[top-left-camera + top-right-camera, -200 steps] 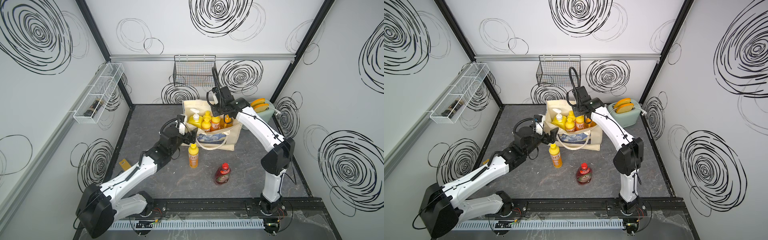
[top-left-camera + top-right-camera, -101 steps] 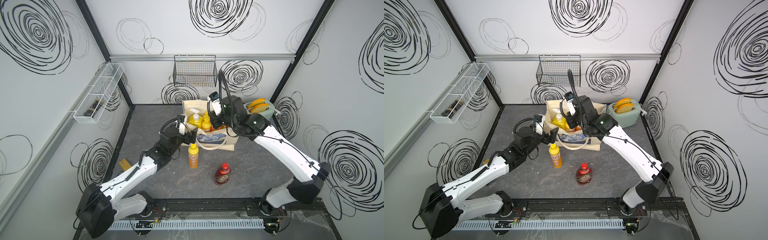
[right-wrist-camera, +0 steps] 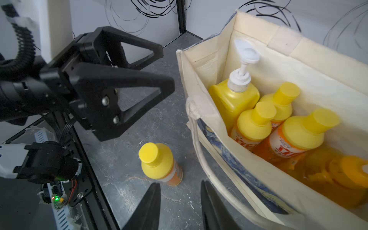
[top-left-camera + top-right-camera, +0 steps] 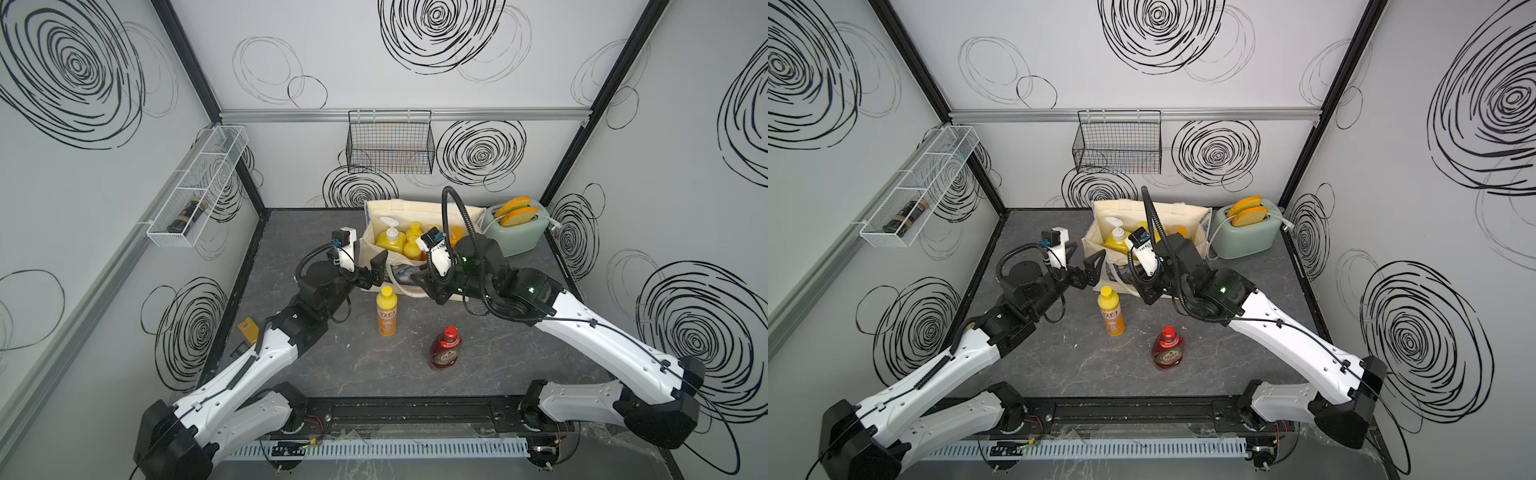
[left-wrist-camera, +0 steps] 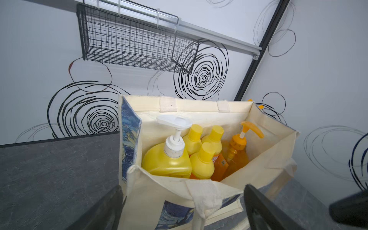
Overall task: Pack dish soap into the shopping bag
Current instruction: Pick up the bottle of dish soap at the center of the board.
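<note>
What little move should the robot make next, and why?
Probably lower the right pincer around the small yellow bottle and close. Its jaws stand apart and empty just short of that bottle, which stands on the table outside the shopping bag.

The shopping bag is cream, with a blue and yellow swirly picture on its outside; the big bottle is yellow with a white pump; the small bottles are yellow with orange labels; the pump bottle is see-through orange; the lone bottle is yellow and orange; the Fairy bottle is red with a red cap; the table is dark grey with thin pale lines; the walls are white with black scribbled swirls; the far basket is black; the left rack is white; the toaster is pale green, its toast orange-yellow; the arms are white and black.
</note>
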`<state>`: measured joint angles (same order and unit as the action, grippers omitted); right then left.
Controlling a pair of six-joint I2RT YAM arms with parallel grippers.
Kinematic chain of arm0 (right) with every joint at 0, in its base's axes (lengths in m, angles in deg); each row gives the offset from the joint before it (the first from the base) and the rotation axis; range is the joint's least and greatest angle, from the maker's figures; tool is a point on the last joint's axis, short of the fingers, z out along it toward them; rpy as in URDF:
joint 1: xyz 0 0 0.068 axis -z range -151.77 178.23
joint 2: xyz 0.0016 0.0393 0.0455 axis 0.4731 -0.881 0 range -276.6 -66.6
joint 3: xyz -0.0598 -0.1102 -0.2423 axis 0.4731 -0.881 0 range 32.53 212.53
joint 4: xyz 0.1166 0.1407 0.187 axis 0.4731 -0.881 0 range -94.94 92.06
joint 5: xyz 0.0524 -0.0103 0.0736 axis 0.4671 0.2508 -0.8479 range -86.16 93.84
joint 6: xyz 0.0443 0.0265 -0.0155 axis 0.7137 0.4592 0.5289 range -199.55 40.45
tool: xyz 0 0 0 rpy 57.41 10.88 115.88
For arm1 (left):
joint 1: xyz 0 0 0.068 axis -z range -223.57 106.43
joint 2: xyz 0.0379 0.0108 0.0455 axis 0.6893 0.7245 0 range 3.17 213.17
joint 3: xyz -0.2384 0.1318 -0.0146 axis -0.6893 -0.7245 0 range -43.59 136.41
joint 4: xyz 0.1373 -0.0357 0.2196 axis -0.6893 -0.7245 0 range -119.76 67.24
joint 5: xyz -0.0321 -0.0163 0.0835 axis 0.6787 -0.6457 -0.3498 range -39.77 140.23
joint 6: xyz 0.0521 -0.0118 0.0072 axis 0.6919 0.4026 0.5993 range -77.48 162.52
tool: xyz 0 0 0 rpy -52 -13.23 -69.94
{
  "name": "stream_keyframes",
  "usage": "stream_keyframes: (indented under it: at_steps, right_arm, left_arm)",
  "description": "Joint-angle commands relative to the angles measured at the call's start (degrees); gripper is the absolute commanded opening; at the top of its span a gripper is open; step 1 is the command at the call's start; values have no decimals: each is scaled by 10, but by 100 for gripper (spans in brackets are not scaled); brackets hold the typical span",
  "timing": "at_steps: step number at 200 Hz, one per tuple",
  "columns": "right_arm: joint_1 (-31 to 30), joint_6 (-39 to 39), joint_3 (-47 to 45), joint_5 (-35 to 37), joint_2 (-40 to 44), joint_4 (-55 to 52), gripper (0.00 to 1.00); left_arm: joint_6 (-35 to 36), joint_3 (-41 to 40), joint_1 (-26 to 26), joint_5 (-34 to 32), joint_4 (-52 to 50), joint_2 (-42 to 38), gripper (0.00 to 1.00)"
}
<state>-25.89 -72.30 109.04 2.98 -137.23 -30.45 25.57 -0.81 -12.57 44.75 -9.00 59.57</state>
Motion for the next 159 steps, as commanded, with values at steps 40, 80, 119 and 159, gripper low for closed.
stream_keyframes:
  at_steps: [40, 80, 119, 159]
  right_arm:
    - [-91, -13, 15, 25, -51, 22, 54]
    - [-93, -4, -1, 64, -83, 44, 62]
    - [-81, 8, -6, 66, -104, 67, 65]
    - [-66, 9, -5, 44, -129, 81, 64]
  left_arm:
    - [-73, 24, -93, 71, 13, 17, 96]
    - [-74, 23, -98, 95, 35, 31, 96]
    - [-70, 45, -81, 83, 35, 54, 96]
    - [-55, 65, -65, 56, 26, 71, 96]
